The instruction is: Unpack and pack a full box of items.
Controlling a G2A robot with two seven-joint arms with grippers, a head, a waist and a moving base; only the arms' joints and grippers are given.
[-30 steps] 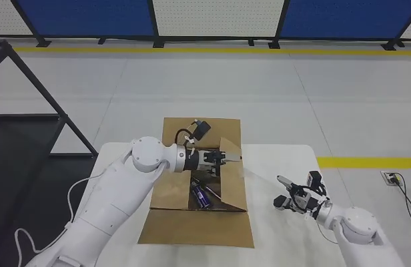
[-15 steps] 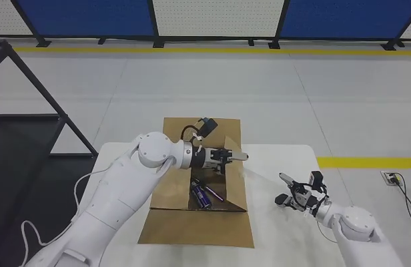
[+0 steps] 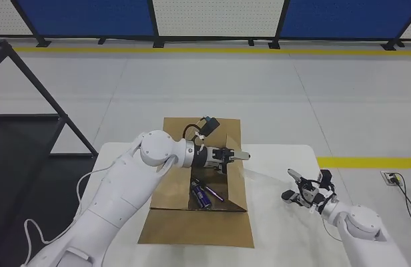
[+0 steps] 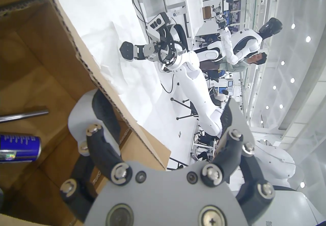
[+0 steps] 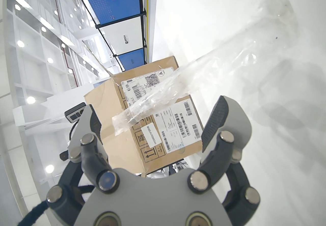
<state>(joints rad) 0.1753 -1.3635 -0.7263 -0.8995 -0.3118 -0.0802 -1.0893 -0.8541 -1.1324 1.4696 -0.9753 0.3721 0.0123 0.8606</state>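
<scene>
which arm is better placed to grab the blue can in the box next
Probably left. The left hand straddles the brown cardboard box flap, open, near the blue metal can; the right hand is open over the white table, farther off.

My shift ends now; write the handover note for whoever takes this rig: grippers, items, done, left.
Left gripper: open, straddling the right flap of the brown cardboard box.
Right gripper: open, empty, over the white table, facing the box.
Blue can and thin metal rod lie inside the box; clear plastic bag lies on the table.
Done: flaps open except the right one. Left: unpack can and rod, then repack.
</scene>
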